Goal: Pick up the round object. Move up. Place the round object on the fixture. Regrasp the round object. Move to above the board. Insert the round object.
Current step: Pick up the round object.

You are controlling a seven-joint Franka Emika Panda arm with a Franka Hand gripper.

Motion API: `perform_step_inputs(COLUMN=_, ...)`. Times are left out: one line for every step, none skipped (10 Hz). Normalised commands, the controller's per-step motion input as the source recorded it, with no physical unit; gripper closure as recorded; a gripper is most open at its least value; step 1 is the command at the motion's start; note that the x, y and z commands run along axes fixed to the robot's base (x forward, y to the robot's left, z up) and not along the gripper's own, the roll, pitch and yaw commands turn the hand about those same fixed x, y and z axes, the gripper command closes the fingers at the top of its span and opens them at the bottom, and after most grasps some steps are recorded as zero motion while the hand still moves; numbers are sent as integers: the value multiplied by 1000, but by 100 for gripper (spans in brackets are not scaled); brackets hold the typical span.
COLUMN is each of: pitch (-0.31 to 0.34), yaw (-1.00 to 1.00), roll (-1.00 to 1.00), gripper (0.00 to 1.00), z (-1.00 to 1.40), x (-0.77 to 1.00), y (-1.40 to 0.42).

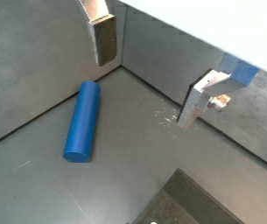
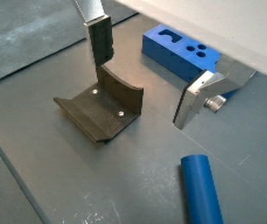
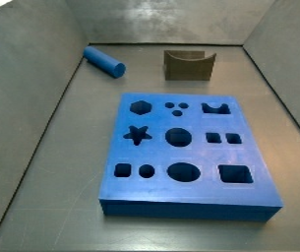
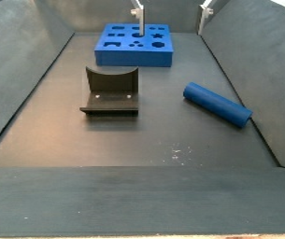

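Observation:
The round object, a smooth blue cylinder peg, lies flat on the dark floor in a wrist view (image 1: 83, 121) and again in a wrist view (image 2: 200, 188). It shows in both side views (image 3: 105, 61) (image 4: 217, 104). The olive-brown fixture (image 2: 101, 109) (image 3: 189, 65) (image 4: 109, 91) stands upright beside it, its notch empty. The blue board (image 3: 185, 148) (image 4: 135, 44) (image 2: 180, 52) lies flat with its holes empty. My gripper (image 1: 151, 74) (image 2: 147, 74) (image 4: 172, 9) is open and empty, hanging well above the floor, apart from the peg and the fixture. It is out of one side view.
Grey sloping walls (image 3: 34, 89) (image 4: 20, 65) enclose the floor on all sides. The peg lies near one wall (image 1: 31, 52). Bare floor (image 4: 132, 159) lies in front of the fixture.

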Motion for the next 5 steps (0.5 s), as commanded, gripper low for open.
perform_step_inputs(pitch=-3, yaw=183, roll=64, gripper=0, z=-291, x=0, y=0)
perform_step_inputs(pitch=-9, yaw=183, roll=60, gripper=0, z=-303, x=0, y=0)
perform_step_inputs(pitch=-19, yaw=186, roll=60, gripper=0, z=-326, x=0, y=0)
perform_step_inputs(pitch=-60, yaw=180, roll=60, gripper=0, z=-400, x=0, y=0)
perform_step_inputs(pitch=-83, yaw=166, roll=33, gripper=0, z=-463, x=-9, y=0)
